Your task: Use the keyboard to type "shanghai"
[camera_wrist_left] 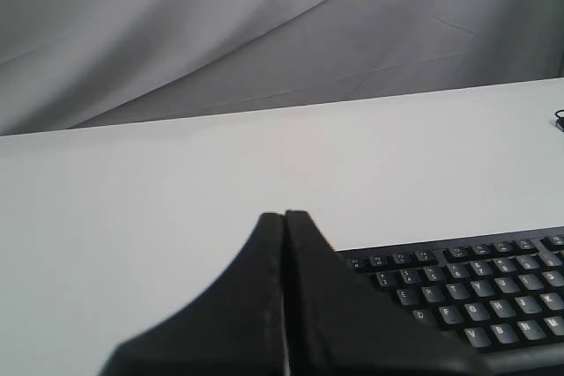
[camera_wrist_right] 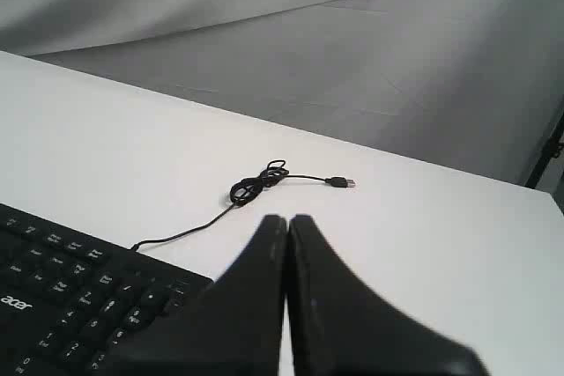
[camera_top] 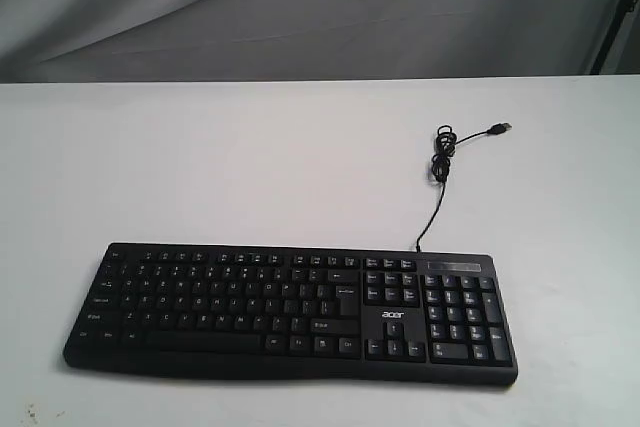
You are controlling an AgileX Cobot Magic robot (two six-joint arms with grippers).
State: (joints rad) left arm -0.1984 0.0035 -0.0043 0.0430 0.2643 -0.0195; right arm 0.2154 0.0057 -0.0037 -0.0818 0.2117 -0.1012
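1. a white table [camera_top: 250, 167] fills most of the exterior view, with a creased grey cloth backdrop [camera_top: 300, 7] behind its far edge.
2. the black keyboard [camera_top: 290, 312] lies flat on the table's near part, its long side running left to right and its number pad at the right end. the key legends are white but too small to read.
3. my left gripper [camera_wrist_left: 285, 217] is held up short of the keyboard, pointing nearly level, its 2 fingers pressed together with nothing between them.
4. my right gripper [camera_wrist_right: 288, 220] is held up short of the keyboard too, also closed tight and empty.
5. a thin black cable [camera_top: 437, 202] leaves the keyboard's far edge above the number pad, runs away across the table and bunches into a small coil.
6. a white "acer" logo [camera_top: 393, 316] sits above the arrow keys.
7. the usb plug [camera_top: 500, 129] lies just right of the coil.
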